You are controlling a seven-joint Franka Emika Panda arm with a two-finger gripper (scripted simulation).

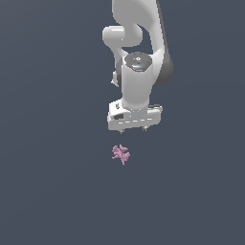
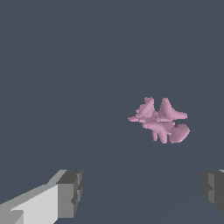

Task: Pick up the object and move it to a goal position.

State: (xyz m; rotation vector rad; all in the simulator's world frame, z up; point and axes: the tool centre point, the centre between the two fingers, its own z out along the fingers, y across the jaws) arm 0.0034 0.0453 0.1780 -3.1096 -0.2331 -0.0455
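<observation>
The object (image 1: 121,154) is a tiny pink, spiky, coral-like shape lying on the dark grey floor. In the wrist view the object (image 2: 159,120) shows its branching lobes clearly. My white gripper (image 1: 133,129) hangs above and slightly toward the exterior view's right of it, apart from it. Only the tips of its fingers show there. In the wrist view the gripper (image 2: 142,192) is open, its two grey fingertips (image 2: 70,192) set wide apart with nothing between them. The object lies beyond the fingertips, not between them.
The plain dark grey floor (image 1: 48,191) surrounds the object on all sides. The white arm (image 1: 139,48) rises behind the gripper toward the top of the exterior view.
</observation>
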